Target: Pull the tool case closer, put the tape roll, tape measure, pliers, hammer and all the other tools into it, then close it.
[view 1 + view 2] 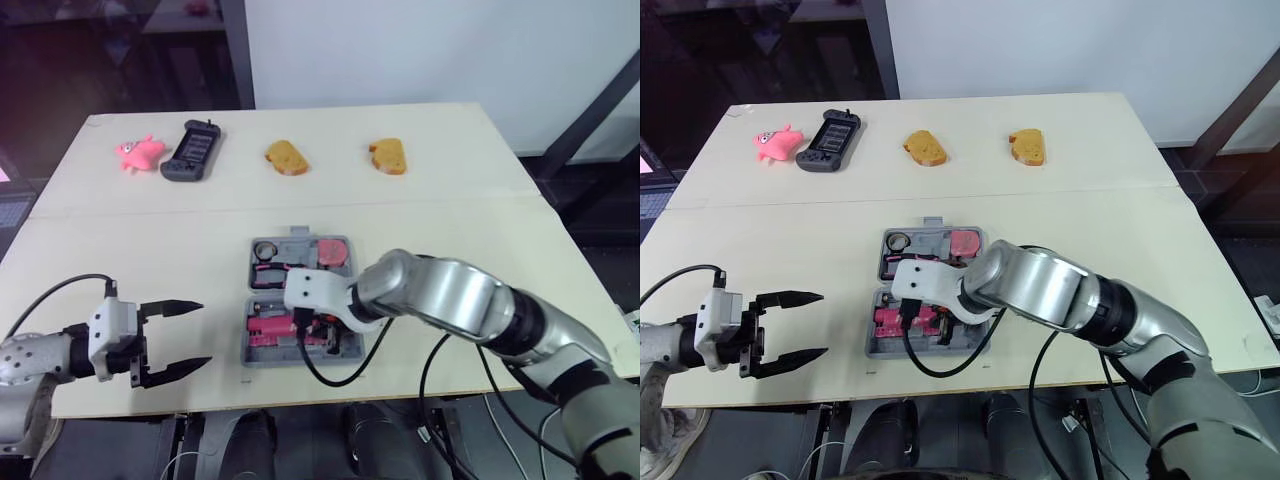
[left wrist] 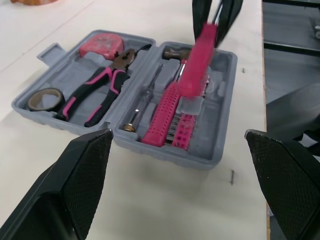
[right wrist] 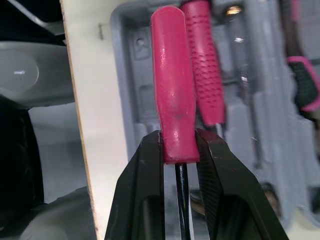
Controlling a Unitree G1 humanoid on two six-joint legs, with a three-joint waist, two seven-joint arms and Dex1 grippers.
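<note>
Step in hand: the pink-handled screwdriver point(image 3: 172, 85) is going into the tool case point(image 2: 65, 125). The case is lying open at lower centre of the eye views, close to the near edge of the counter point(image 1: 450, 220).

The right claw point(image 3: 179, 142) is clamping the screwdriver at the shaft end of the handle, with the black shaft running back between the fingers. The left claw point(image 1: 203, 333) is hanging wide and empty over the counter at lower left, well apart from the case.

The tape roll point(image 2: 45, 98), pliers point(image 2: 100, 92) and tape measure point(image 2: 102, 46) are lying in the far half. The hammer point(image 2: 162, 112) and a thin driver point(image 2: 145, 100) are lying in the near half.

Orientation: the screwdriver's long axis is running roughly parallel to the hammer handle, just beside it. In the left wrist view it is slanting, with the butt low over the tray and the gripped end raised. Whether the butt is touching the tray cannot be told.

Recommendation, as judgement:
- Keep the axis in line with the hammer handle.
- Bring the butt down into the vacant recess first, then level the shaft.
- Release only when the tool is sitting flush, since a proud handle is likely to block the lid.
- Avoid nudging the hammer.
</note>
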